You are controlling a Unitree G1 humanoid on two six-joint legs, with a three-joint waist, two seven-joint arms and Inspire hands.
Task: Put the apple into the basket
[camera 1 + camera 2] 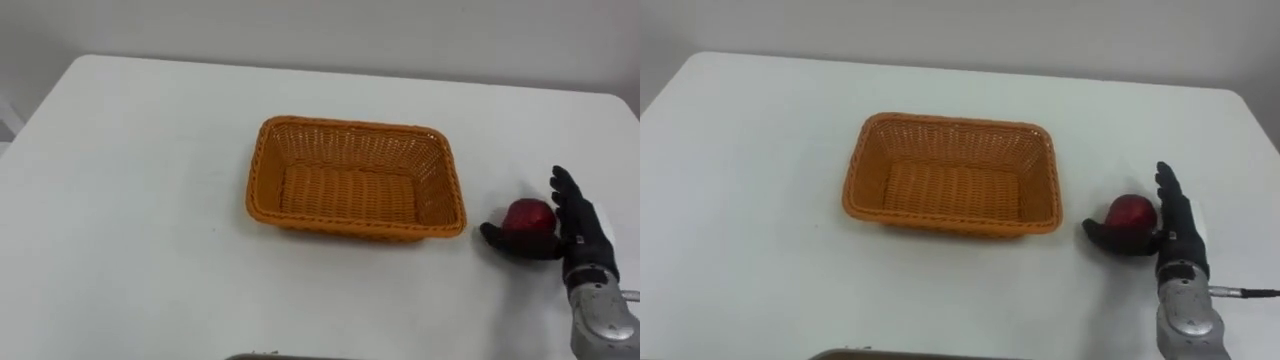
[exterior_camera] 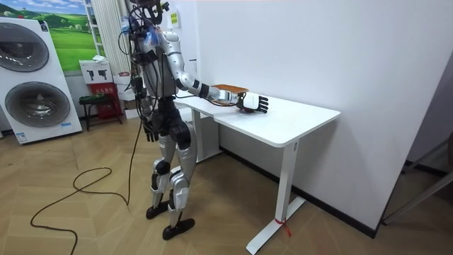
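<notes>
Left eye view: my right hand (image 1: 585,235) stands on edge on the table (image 1: 130,200), just right of the apple (image 1: 529,216). My fingers (image 1: 566,192) are straight and pointing away from me. My thumb (image 1: 500,241) is stretched out along the apple's near side, close against it or touching. So the hand is spread and cupping, not yet gripping.

The apple sits on the table near the basket's (image 1: 355,229) right end, outside it.

I judge the apple to be firm and rounded, with a smooth skin that could slide or roll if I only nudge it. It is probably light enough for one hand and unlikely to bruise under a moderate squeeze.

The best hold looks to be around its widest part, with my fingers curling over the far and right side and my thumb opposite. That way it cannot squirt out upward.

My left hand (image 2: 150,134) hangs by my hip in the room view; its fingers are open.
</notes>
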